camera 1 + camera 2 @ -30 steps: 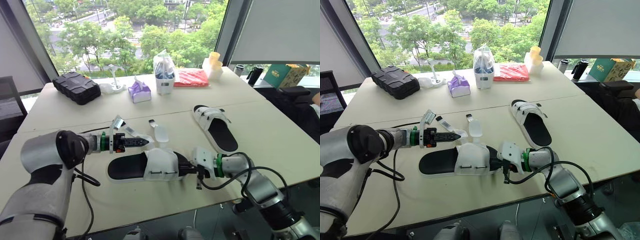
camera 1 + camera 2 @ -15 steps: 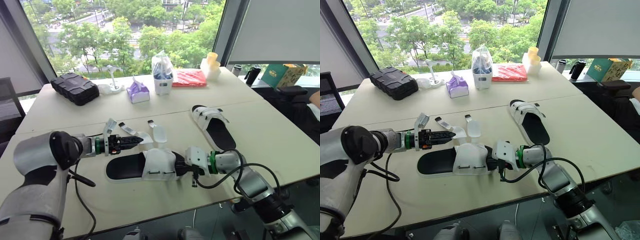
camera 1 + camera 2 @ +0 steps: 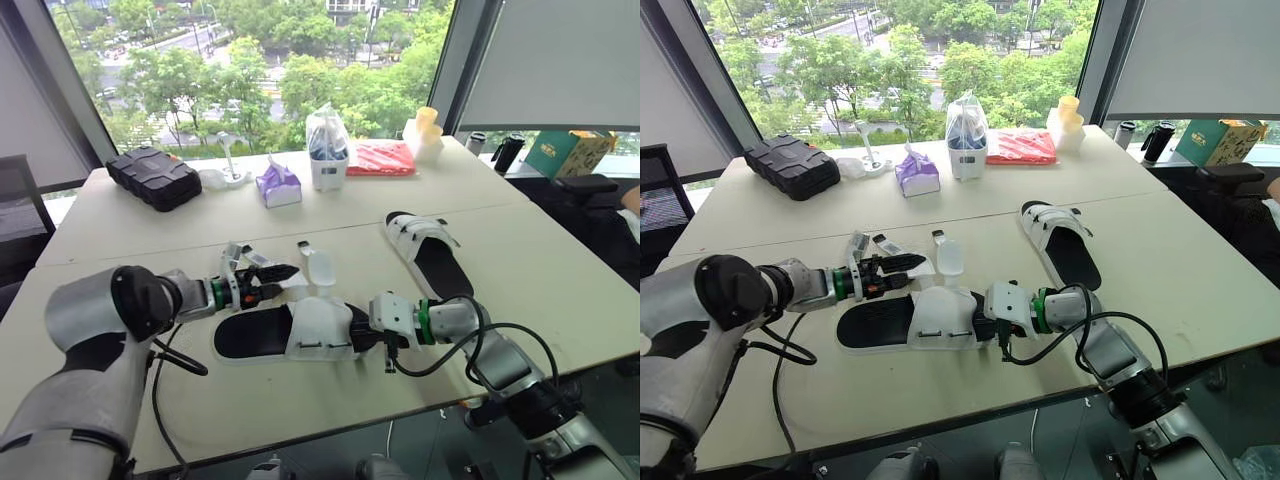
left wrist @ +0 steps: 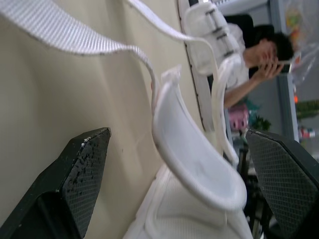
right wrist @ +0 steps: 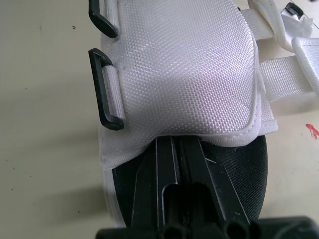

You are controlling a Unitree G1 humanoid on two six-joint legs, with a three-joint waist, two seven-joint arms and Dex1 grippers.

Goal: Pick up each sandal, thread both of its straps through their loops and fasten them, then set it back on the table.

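We see the near sandal [image 3: 290, 330] lying on the table [image 3: 150, 230], its 2 straps [image 3: 318, 265] loose and its loops [image 5: 104, 89] empty. Our left gripper [image 3: 285, 273] is apart around 1 strap. Our right gripper [image 3: 362, 338], fingers together, sits under the upper [image 5: 189, 69]. We judge the far-right sandal [image 3: 430, 250] already fastened.

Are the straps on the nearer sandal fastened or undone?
Undone: both straps lie loose on the table, and the black loops are empty.

Bright daylight through the far windows [image 3: 250, 70], evenly lit table [image 3: 120, 230], soft faint shadows, slight wide-angle lean at the edges.
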